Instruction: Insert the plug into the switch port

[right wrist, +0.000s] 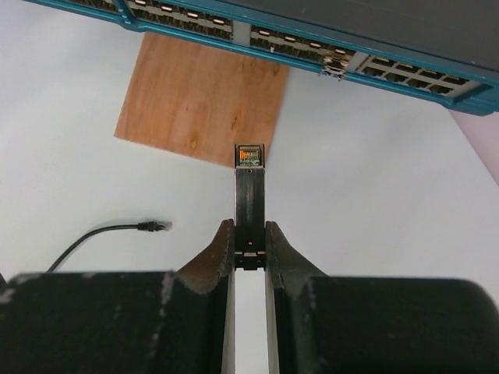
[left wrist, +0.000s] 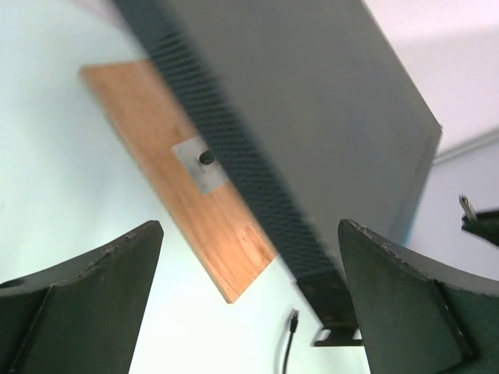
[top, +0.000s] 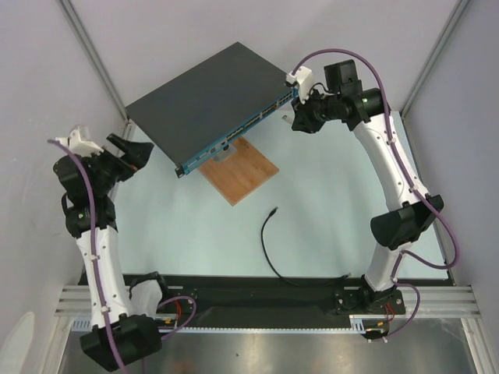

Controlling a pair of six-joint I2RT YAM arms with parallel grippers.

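The plug [top: 274, 211] lies loose on the table at the tip of its thin black cable [top: 265, 249], held by neither gripper; it also shows as the plug [left wrist: 294, 321] and the plug [right wrist: 153, 226]. The switch [top: 210, 93] is a flat dark-grey box, and each switch port [right wrist: 273, 37] sits in a row along its teal front strip [top: 242, 128]. By the box's right end my right gripper [right wrist: 249, 230] is shut on a short grey metal piece [right wrist: 250, 195] that points toward the ports. At the box's left corner my left gripper [left wrist: 249, 230] stands open and holds nothing.
A brown wooden board [top: 245, 171] lies under the switch's front edge, with a small grey plate [left wrist: 201, 164] on it. Another small grey metal piece [right wrist: 335, 68] sticks out of the port row. The cable runs back to the rail at the near edge.
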